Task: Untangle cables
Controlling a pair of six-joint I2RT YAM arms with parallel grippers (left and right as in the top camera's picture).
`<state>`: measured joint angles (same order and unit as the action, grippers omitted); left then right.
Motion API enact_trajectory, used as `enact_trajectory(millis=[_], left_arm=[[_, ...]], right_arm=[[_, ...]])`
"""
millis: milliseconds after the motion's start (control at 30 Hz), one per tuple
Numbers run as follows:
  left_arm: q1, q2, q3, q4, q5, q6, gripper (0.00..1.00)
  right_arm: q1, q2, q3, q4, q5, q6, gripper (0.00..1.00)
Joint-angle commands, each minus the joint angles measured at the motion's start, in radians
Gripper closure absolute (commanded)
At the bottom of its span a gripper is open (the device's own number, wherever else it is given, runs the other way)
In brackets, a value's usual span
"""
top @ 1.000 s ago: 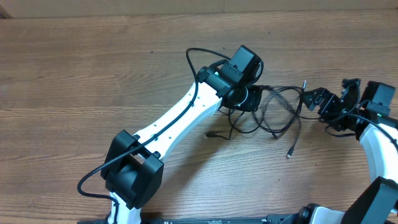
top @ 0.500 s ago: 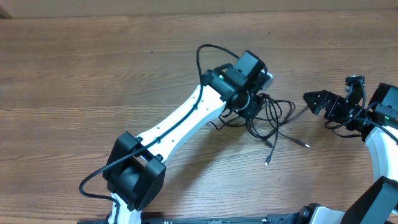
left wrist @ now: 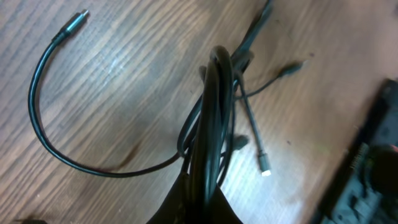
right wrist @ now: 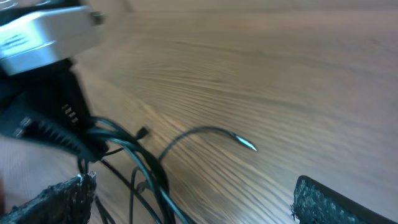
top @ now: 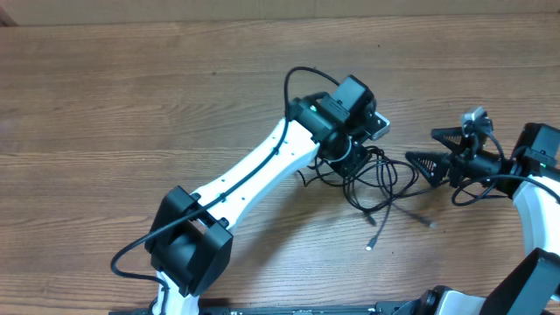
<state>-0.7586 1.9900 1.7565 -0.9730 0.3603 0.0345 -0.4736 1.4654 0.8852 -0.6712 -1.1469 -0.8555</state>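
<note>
The cables (top: 378, 179) are a bunch of thin black wires with small plugs, hanging and trailing on the wooden table at centre right. My left gripper (top: 354, 156) is shut on the bunch and holds it up; in the left wrist view the strands (left wrist: 214, 106) run out from between its fingers (left wrist: 202, 199). Loose plug ends lie below the bunch (top: 371, 246). My right gripper (top: 424, 150) is open and empty just right of the bunch. In the right wrist view the cables (right wrist: 146, 171) pass by its left finger, between the open fingers (right wrist: 199, 202).
The wooden table (top: 131, 114) spreads out to the left and back. The left arm's white link (top: 254, 179) crosses the middle, with its thick black arm cable (top: 293, 83) looping above the wrist. The right arm (top: 534, 188) stands at the right edge.
My left gripper shifted the bunch slightly toward me, and the loose ends swung down and left. My right gripper stayed wide open and turned toward the bunch.
</note>
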Motion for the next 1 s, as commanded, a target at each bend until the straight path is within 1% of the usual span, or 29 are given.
enact_trajectory(millis=[0,133,167,200,233,267,400,500,633,700,867,933,967], left_arm=[[0.027,-0.025,0.094,-0.052,0.152,0.106,0.96],[0.028,-0.025,0.152,-0.109,0.165,0.124,0.96],[0.028,-0.025,0.179,-0.134,0.165,0.123,0.96],[0.028,-0.025,0.195,-0.148,0.164,0.123,0.96],[0.031,-0.025,0.206,-0.159,0.164,0.123,0.96],[0.033,-0.025,0.219,-0.172,0.164,0.123,0.96],[0.035,-0.025,0.248,-0.202,0.151,0.123,0.96],[0.035,-0.025,0.249,-0.203,0.136,0.122,0.96],[0.035,-0.025,0.249,-0.204,0.130,0.121,0.96],[0.038,-0.025,0.249,-0.204,0.117,0.114,0.96],[0.048,-0.025,0.249,-0.206,0.077,0.074,0.96],[0.054,-0.025,0.249,-0.207,0.078,0.072,0.96],[0.055,-0.025,0.249,-0.208,0.077,0.072,0.96]], right_arm=[[0.065,-0.005,0.014,-0.030,-0.104,-0.203,0.00],[0.152,-0.005,0.014,-0.046,-0.092,-0.246,0.00],[0.191,-0.005,0.014,-0.043,-0.056,-0.246,0.09],[0.206,-0.005,0.014,-0.042,-0.033,-0.246,0.20],[0.220,-0.005,0.014,-0.042,-0.007,-0.246,0.36],[0.229,-0.005,0.014,-0.045,0.012,-0.245,0.44],[0.235,-0.005,0.014,-0.046,0.040,-0.219,0.44],[0.231,-0.005,0.014,-0.049,0.040,-0.219,0.49],[0.231,-0.005,0.014,-0.050,0.040,-0.219,0.51],[0.231,-0.005,0.014,-0.050,0.040,-0.219,0.55],[0.231,-0.005,0.014,-0.051,0.098,-0.183,0.73],[0.231,-0.005,0.014,-0.051,0.110,-0.168,0.79],[0.231,-0.005,0.014,-0.050,0.111,-0.166,0.80]])
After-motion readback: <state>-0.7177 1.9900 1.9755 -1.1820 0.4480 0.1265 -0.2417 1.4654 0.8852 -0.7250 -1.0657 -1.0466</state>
